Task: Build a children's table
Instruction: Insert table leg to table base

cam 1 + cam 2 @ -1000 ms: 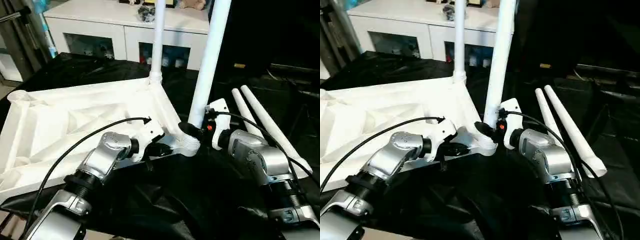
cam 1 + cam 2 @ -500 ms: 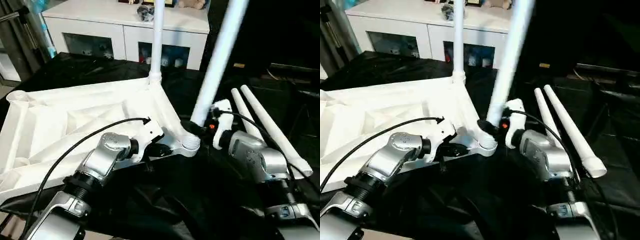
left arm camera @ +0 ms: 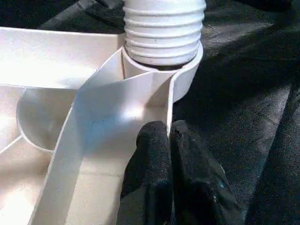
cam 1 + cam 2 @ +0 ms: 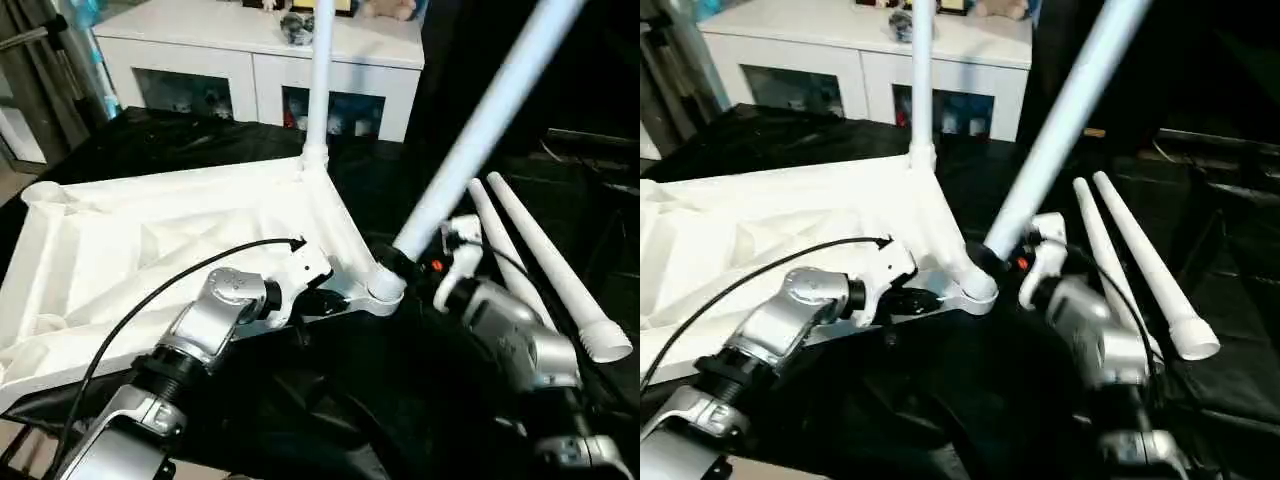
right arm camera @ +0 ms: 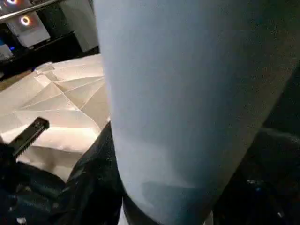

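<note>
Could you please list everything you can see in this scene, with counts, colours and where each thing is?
Tabletop: one, white, lying underside up on the black cloth.
Fitted leg: one, white, upright in the far corner socket.
Held leg: one, white, tilted to the right, its base at the near corner socket.
Loose legs: two, white, lying side by side on the cloth at the right.
Black cloth: one, under everything.
Cabinet: one, white with glass doors, behind; small items on top.
Left gripper: black jaws shut on the tabletop's rim near the socket.
Right gripper: jaws closed around the held leg's base.
</note>
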